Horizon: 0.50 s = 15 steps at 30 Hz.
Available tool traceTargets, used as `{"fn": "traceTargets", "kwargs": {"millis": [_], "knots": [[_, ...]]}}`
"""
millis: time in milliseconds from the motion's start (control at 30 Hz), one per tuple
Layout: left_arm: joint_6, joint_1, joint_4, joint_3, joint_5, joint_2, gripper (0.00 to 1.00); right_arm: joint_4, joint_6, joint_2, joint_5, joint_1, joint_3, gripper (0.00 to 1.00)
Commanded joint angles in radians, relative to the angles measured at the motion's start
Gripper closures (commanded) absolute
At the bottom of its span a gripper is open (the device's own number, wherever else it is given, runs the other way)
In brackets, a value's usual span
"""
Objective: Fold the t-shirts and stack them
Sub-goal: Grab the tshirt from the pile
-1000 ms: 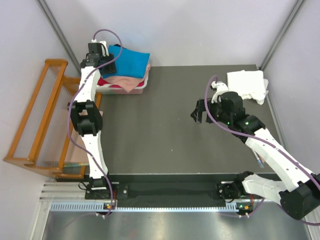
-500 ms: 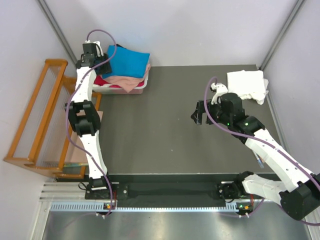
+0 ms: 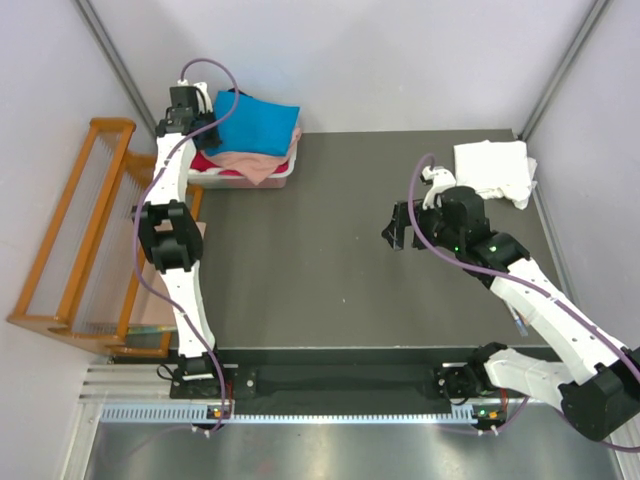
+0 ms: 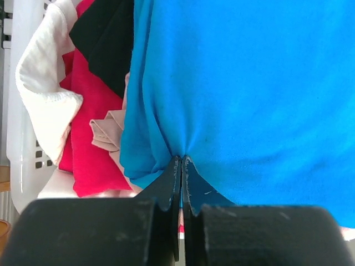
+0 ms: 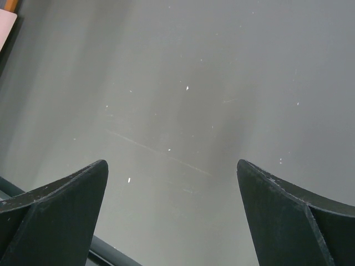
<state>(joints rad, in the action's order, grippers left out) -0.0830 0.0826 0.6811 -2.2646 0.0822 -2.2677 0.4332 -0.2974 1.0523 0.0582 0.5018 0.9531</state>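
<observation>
The bright blue t-shirt (image 3: 258, 122) lies on top of a pile in the white tub (image 3: 283, 173) at the back left. My left gripper (image 3: 207, 128) is at the pile's left side, shut on a pinched fold of the blue t-shirt (image 4: 249, 100); the cloth puckers at the tips of the left gripper (image 4: 182, 160). Below the blue one lie red (image 4: 89, 138), black (image 4: 108, 44), salmon-pink (image 3: 250, 163) and white (image 4: 47, 105) t-shirts. Another white t-shirt (image 3: 495, 168) lies at the back right. My right gripper (image 3: 398, 228) hovers open over the bare dark table (image 5: 183, 83), the right gripper (image 5: 172, 166) holding nothing.
A wooden slatted rack (image 3: 85, 230) stands on the table's left side beside my left arm. The tub wall (image 4: 19, 160) shows at the left of the left wrist view. Grey walls close the back and sides.
My left gripper has gone from open to shut, pinching the blue t-shirt's edge, with a small shift over the tub. The right arm has stayed still and open.
</observation>
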Motion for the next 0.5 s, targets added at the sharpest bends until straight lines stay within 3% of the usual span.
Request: {"fn": "traceTargets", "kwargs": {"millis": [0, 167, 267, 467], "knots": [[0.003, 0.0, 0.003, 0.025, 0.014, 0.045, 1.0, -0.05, 0.006, -0.038, 0.008, 0.015, -0.013, 0.0], [0.003, -0.007, 0.029, -0.039, 0.086, 0.092, 1.0, -0.056, 0.007, -0.048, 0.006, 0.015, -0.019, 0.0], [0.075, -0.05, 0.026, -0.036, 0.146, 0.204, 1.0, -0.066, 0.007, -0.051, 0.006, 0.015, -0.024, 0.0], [0.336, -0.32, -0.093, 0.367, 0.091, 0.629, 1.0, -0.09, 0.001, -0.055, 0.022, 0.017, -0.042, 0.0]]}}
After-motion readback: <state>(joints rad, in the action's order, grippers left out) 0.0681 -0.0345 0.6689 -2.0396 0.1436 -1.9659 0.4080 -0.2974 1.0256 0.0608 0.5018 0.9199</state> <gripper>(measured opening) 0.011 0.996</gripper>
